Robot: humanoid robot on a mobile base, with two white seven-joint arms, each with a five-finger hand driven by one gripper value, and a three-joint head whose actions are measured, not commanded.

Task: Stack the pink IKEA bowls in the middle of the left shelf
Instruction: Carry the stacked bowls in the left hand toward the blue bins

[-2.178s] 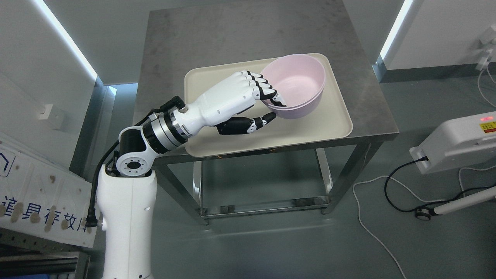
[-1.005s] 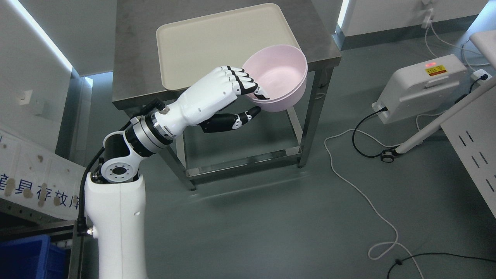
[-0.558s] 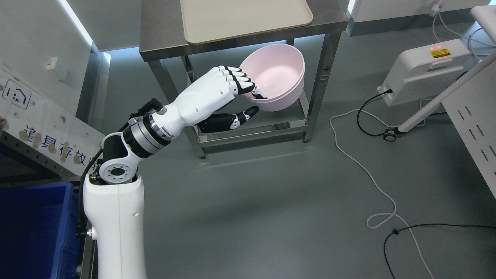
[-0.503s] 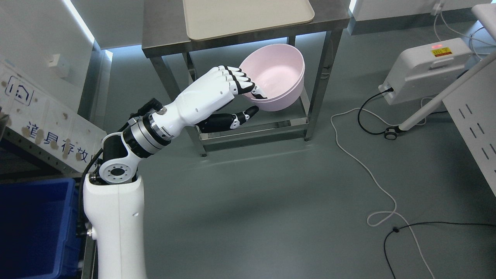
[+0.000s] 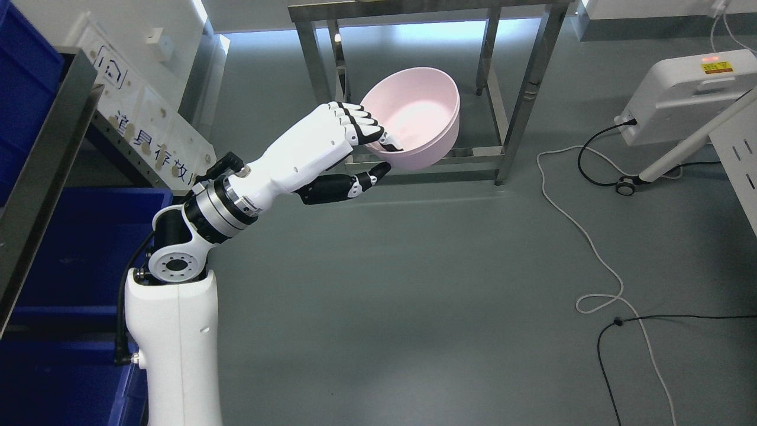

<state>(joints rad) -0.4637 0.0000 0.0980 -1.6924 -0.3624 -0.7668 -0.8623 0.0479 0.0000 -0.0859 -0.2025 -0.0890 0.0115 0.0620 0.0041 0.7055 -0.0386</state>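
The left hand [image 5: 362, 148] remains clamped on the pink bowls [image 5: 417, 115], now clear of the table [image 5: 520, 71] beyond it. The view has swung left; a blue-binned shelf [image 5: 41, 160] appears behind the arm, suggesting transit toward placement.

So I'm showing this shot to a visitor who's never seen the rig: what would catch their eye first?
The pink bowl, held up over the grey floor at upper middle, pinched at its near rim by the left robot hand. Next the white arm rising from the lower left. Then the blue bins at the left edge and the steel table behind the bowl.
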